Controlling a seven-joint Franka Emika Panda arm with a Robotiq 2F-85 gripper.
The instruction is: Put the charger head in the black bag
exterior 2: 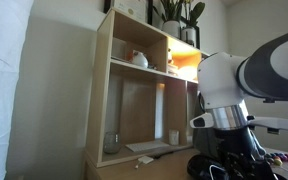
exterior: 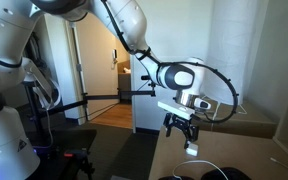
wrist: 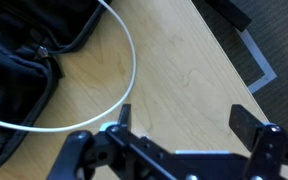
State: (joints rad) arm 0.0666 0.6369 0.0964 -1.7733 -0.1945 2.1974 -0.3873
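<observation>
- The charger head (exterior: 191, 149) shows in an exterior view as a small white block just under the tool's fingertips, over the pale wooden surface (wrist: 189, 60).
- From that view I cannot tell whether the block touches a fingertip or lies on the surface. It is outside the black bag.
- The wrist view shows a pale corner of the block behind the left finger; between the fingers there is only bare wood.
- The tool (wrist: 184, 115) is released. In the wrist view its two dark fingers stand wide apart with nothing between them.
- The black bag (wrist: 14, 65) lies on the surface at the upper left of the wrist view, soft and creased, with a zip line along its edge.
- In an exterior view the bag (exterior: 209, 175) sits low at the bottom edge, just below and beside the block.
- A thin white cord (wrist: 132, 50) curves across the wood in a wide arc, running beside the bag and passing over its edge at the lower left.
- The arm reaches down from above, its white wrist (exterior 2: 224, 95) over the wood beside the bag.
- The surface ends at a straight edge on the right of the wrist view, with grey floor (wrist: 269, 35) beyond it.
- Behind the surface stands an open wooden shelf unit (exterior 2: 134, 95), with potted plants (exterior 2: 174, 12) on top and a white object (exterior 2: 139, 60) on an upper shelf.
</observation>
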